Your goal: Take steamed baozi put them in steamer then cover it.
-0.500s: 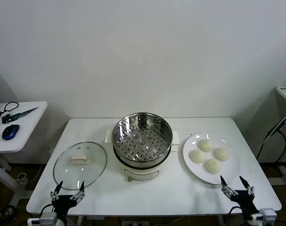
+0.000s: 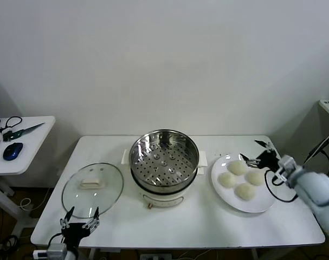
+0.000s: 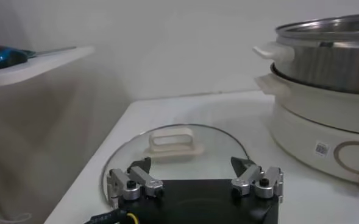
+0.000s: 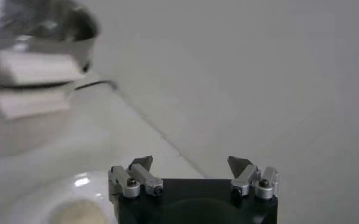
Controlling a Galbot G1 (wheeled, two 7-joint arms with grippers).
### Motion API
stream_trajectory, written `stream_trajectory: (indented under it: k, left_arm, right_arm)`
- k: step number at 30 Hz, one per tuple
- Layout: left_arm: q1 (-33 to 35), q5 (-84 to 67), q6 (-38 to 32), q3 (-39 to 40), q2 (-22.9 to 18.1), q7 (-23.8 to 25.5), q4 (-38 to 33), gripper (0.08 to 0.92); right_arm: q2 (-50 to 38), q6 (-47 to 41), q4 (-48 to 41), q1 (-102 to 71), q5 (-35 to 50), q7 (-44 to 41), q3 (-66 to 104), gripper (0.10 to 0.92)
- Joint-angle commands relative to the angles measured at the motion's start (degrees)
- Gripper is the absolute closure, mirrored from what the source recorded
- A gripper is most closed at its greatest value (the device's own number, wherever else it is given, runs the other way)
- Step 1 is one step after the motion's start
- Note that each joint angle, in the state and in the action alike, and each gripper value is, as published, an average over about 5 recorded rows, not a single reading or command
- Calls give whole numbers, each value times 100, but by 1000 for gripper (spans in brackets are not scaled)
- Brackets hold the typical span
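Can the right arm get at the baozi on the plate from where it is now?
Probably yes: the right claw is open beside the plate's far rim, with the baozi uncovered and nothing between.

1. The steamer appeared blurred in the right wrist view.
2. One baozi was cut off by that view's edge.
3. The left gripper arm was cropped in the head view.

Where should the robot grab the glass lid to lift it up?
Probably by the cream-white handle at the middle of the glass lid, coming straight down from above. The lid lies flat on the table, so its thin rim gives little to pinch, while the handle stands up. The open left gripper is nearest.
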Motion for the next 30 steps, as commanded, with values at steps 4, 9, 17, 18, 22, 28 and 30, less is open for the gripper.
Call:
stream_trajectory:
  k: [4,9,17,18,22,28,30]
  left_arm:
    - [-38,22,-20,38,-32,43,18,177]
    - [-57,22,-18,37,-59,46,25,177]
    - [-46,93,-7,28,-116,54,2,177]
    - [-40,100,-6,28,-121,55,1,177]
    - [-23,123,-15,35,-129,55,31,177]
    - [-22,137,-28,46,-157,54,67,177]
    - [-23,137,-37,49,-163,54,78,177]
  right_arm:
    - [-440,1491,-2783,7626,-1215,-4177,-7743,203]
    - [327,959,-2940,7309,-561,-3983,-8026,203]
    - [1579,532,-3836,6163,-591,-3633,-7229,203]
    - [1686,528,-3970,6034,-643,-3625,-7132,203]
    - [1988,571,-4437,5659,-786,-3606,-6849,203]
    - [2397,694,-5093,5337,-1074,-3516,-6518,203]
    - [2513,753,-5291,5259,-1218,-3473,-6414,203]
